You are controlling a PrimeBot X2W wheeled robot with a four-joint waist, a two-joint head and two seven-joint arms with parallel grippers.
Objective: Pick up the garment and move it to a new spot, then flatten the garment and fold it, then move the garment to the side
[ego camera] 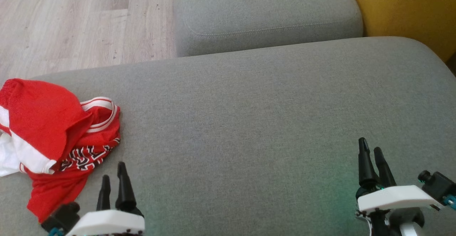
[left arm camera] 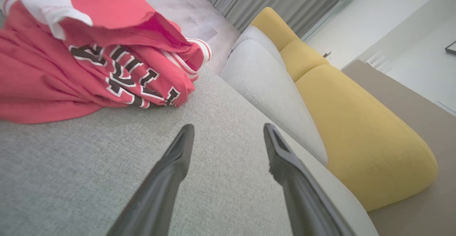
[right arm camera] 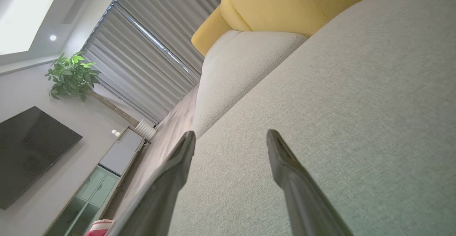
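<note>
The crumpled red garment (ego camera: pixel 53 136) lies just ahead-left of my left fingers (ego camera: pixel 124 186), which are spread and empty. My right fingers (ego camera: pixel 365 164), equally wide and empty, are well apart from it.

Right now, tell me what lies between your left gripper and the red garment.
Only bare grey sofa cushion. The left wrist view shows it: the open left gripper is apart from the garment, nothing lying between them.

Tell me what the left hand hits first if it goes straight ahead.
Probably just the grey seat cushion; the left hand points past the red garment, which lies to its left.
</note>
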